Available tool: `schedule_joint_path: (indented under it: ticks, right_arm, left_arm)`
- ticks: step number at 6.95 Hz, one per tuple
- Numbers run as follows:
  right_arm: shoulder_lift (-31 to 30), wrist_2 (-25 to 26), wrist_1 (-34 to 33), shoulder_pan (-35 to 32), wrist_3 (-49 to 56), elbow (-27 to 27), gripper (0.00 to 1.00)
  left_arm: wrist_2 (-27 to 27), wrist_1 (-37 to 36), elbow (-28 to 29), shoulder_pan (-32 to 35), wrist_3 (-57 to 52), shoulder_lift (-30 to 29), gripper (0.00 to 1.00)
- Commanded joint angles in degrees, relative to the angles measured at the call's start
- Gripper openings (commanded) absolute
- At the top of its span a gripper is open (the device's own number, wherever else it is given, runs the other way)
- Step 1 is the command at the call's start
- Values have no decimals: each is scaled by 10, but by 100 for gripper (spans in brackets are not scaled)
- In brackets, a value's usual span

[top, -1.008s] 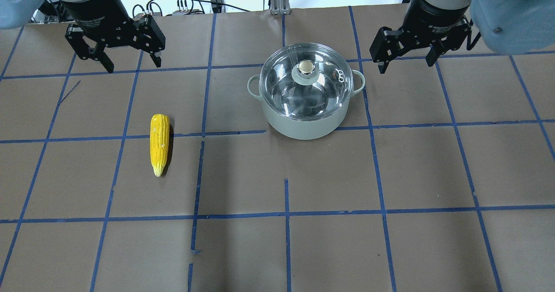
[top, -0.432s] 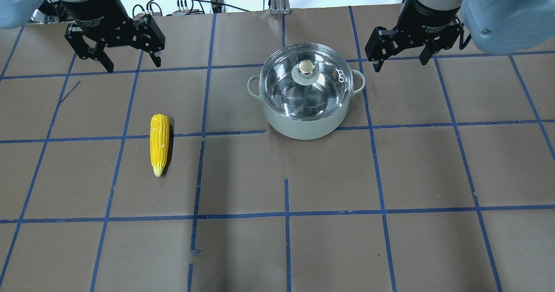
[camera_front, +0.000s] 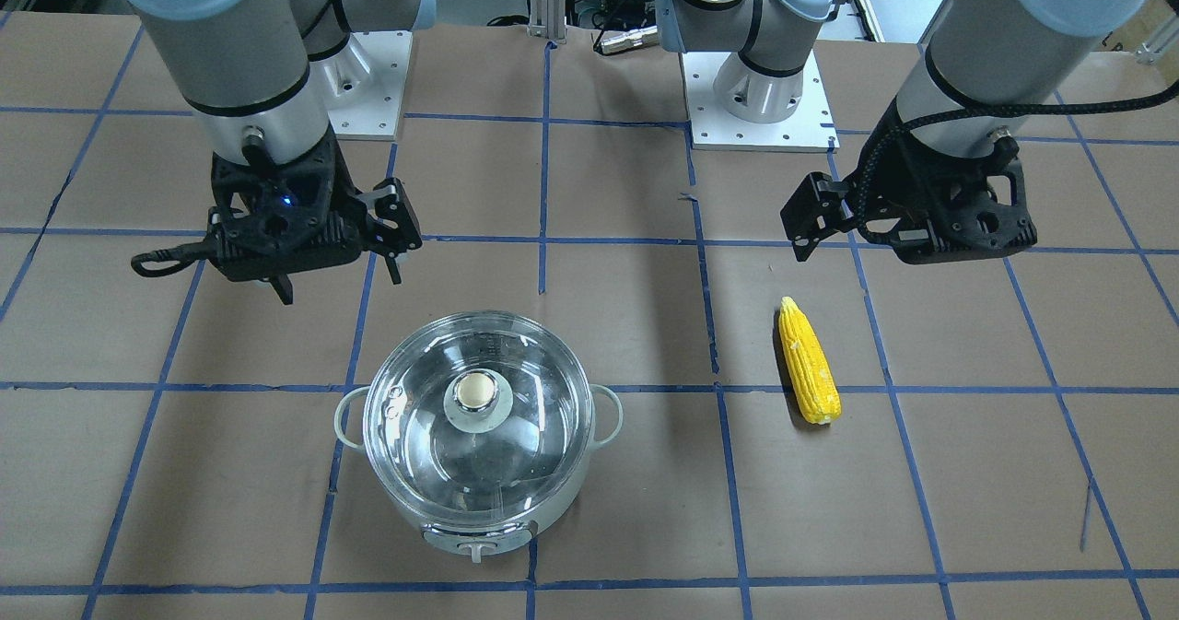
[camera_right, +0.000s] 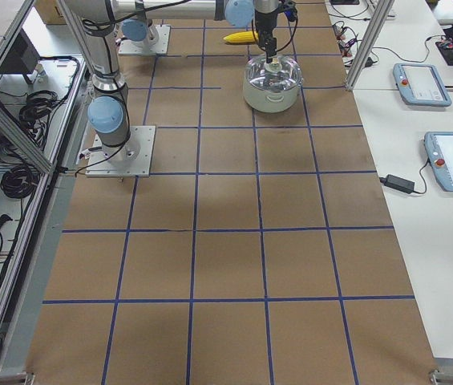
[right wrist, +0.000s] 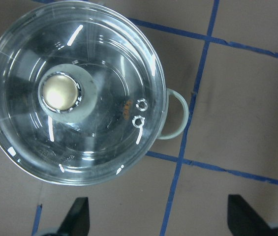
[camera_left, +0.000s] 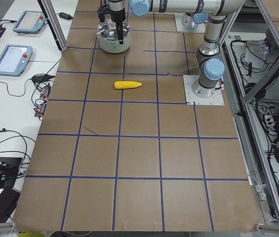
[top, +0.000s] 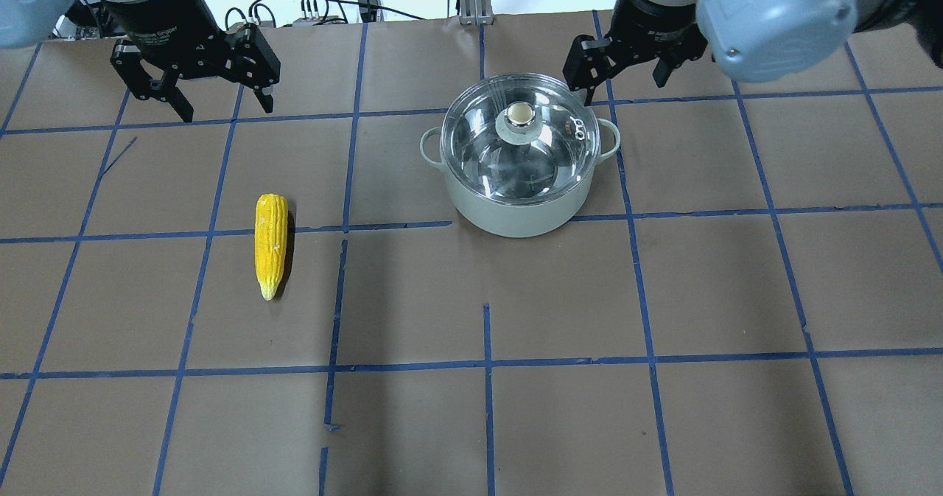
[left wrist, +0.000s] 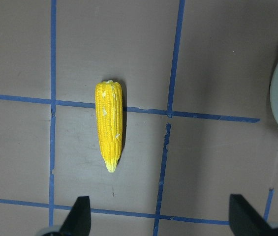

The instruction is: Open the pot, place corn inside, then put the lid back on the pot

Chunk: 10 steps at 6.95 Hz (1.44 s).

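The pot [top: 516, 217] stands right of the table's middle, shut under the clear glass lid [top: 545, 158] with its beige knob [top: 520, 115]. Both also show in the front view, pot [camera_front: 557, 509] and lid [camera_front: 516, 459], and the lid fills the right wrist view [right wrist: 104, 73]. The corn [top: 270, 244] lies flat on the left, tip toward the near edge; it also shows in the left wrist view [left wrist: 110, 125]. My right gripper [top: 622, 87] is open and empty, above the pot's far right rim. My left gripper [top: 225, 109] is open and empty, high beyond the corn.
Brown paper with a blue tape grid [top: 486, 363] covers the table. Cables [top: 324, 2] lie past the far edge. The two arm bases [camera_front: 760, 95] stand on the robot's side. Teach pendants [camera_right: 422, 80] lie on the side bench.
My right gripper has moved left, from the pot's far right side to over its far right rim. The left gripper, corn, pot and lid have not moved.
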<state>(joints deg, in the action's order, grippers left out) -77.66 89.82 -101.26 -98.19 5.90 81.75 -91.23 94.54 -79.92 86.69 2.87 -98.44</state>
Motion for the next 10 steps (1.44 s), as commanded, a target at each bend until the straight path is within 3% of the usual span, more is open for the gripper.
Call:
schedule_joint_path:
  ticks: [1,3,10]
  right_arm:
    - [98,-1,-5,-34,-33,-88,100]
    - [155,-2,-72,-66,-59,-91,100]
    - [149,-3,-68,-68,-38,-55,100]
  left_arm:
    - [-1,-1,-1,0,-1,2,100]
    - [-2,-1,-1,-4,-1,2,100]
    - [6,-20,1,-3,6,-10,100]
